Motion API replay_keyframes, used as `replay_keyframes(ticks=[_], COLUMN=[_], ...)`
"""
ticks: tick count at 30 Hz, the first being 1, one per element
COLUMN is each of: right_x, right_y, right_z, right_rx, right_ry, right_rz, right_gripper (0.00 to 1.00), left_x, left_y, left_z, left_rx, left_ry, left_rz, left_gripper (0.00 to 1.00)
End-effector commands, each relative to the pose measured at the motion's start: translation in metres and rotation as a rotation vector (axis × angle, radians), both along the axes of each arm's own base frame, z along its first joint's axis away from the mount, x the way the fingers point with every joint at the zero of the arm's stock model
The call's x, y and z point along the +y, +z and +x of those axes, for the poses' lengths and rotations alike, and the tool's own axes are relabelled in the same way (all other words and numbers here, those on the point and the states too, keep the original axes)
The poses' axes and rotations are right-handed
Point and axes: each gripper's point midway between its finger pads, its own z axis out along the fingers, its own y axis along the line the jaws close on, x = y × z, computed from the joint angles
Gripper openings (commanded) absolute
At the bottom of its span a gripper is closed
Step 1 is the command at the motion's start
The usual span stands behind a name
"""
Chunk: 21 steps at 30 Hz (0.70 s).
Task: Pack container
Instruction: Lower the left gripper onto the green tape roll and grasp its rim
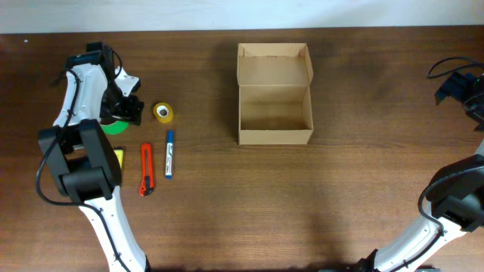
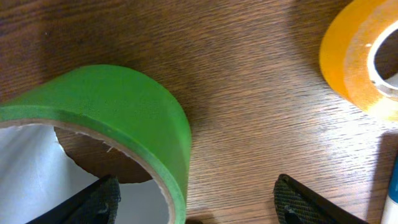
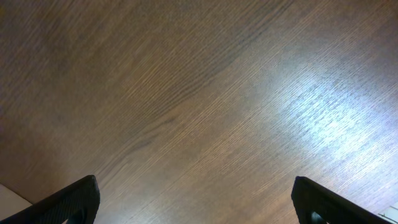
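The container (image 1: pixel 274 94), a tan cardboard box, stands open at the table's middle with its flap lid folded back and nothing inside. My left gripper (image 1: pixel 125 113) is low over a green tape roll (image 1: pixel 115 127) at the left. In the left wrist view the left gripper (image 2: pixel 199 206) is open and straddles the wall of the green roll (image 2: pixel 118 112). One finger (image 2: pixel 93 202) is inside the roll's hole, the other stands outside on the wood, and neither touches it. My right gripper (image 1: pixel 461 87) hangs open at the far right, and its wrist view shows the right gripper (image 3: pixel 196 199) over bare wood.
A yellow tape roll (image 1: pixel 163 112) lies right of the green one, and the yellow roll (image 2: pixel 360 59) also shows in the left wrist view. A blue marker (image 1: pixel 169 154) and a red utility knife (image 1: pixel 147 168) lie side by side below. A yellow item (image 1: pixel 119 156) peeks from under the left arm.
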Motion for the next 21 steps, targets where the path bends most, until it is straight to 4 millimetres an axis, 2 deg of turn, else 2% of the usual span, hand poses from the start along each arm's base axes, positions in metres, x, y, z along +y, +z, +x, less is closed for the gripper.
replay_keyframes(ticks=[1,6,14,21], right_x=[0.002,0.002,0.003,0.003], right_y=[0.003,0.003,0.003,0.003], right_z=[-0.002,-0.002,-0.002,-0.002], right_rx=[-0.004,-0.004,-0.003,-0.002], right_ry=[0.007,0.006,0.006,0.006], right_rz=[0.007,0.007,0.008,0.009], right_gripper=[0.99,0.99,0.99,0.99], left_x=[0.011,0.018,0.022,0.021], left_y=[-0.003,-0.003,-0.005,-0.005], left_z=[0.001,-0.002,-0.008,-0.009], left_rx=[-0.001,0.002,0.024,0.027], left_ry=[0.050,0.071,0.082,0.081], left_rz=[0.006,0.002,-0.002,-0.007], left_gripper=[0.75,0.64,0.55,0.39])
